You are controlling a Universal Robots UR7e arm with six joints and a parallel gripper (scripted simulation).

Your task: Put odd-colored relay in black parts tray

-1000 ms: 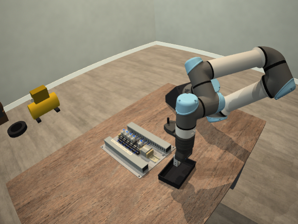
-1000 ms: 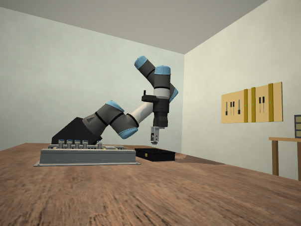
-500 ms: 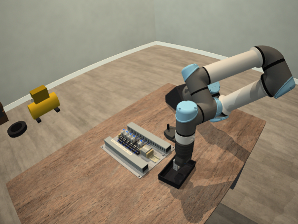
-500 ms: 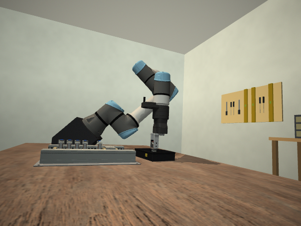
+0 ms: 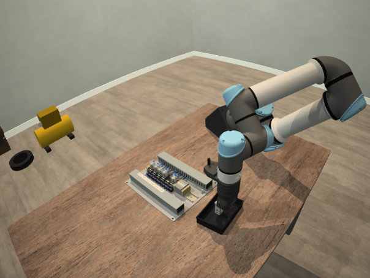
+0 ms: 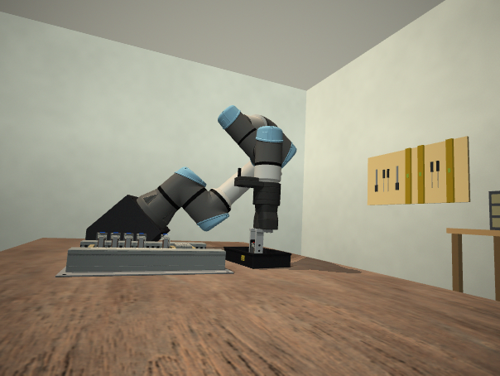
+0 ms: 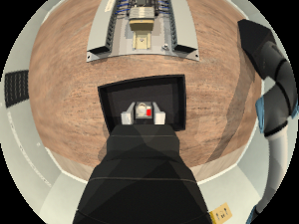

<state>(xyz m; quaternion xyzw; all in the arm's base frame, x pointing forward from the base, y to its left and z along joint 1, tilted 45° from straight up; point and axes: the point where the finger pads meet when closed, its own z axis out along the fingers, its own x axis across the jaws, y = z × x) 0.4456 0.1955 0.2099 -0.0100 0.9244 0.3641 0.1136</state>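
On the wooden table [image 5: 92,220] the arm [image 5: 285,82] folds back on itself, elbow high at about 2 o'clock in the top view, its last joints turned so the wrist points straight down. The grey relay panel [image 5: 150,191] lies flat, with five blue-buttoned relays in its row and one socket open. Just beside it, at about 4 o'clock, sits the black tray [image 5: 204,218].

The gripper [image 6: 257,248] hangs upright with its tips already below the tray's rim, clamped on the red-buttoned relay [image 7: 144,112]; whether the relay touches the tray floor cannot be told.

The relay looks like a small, rigid plastic block, probably light, with smooth sides that could slip under a loose pinch. Its flat side faces seem the right place to hold it, as now, well away from the button and whatever pins sit underneath. A short drop would likely do it no harm.
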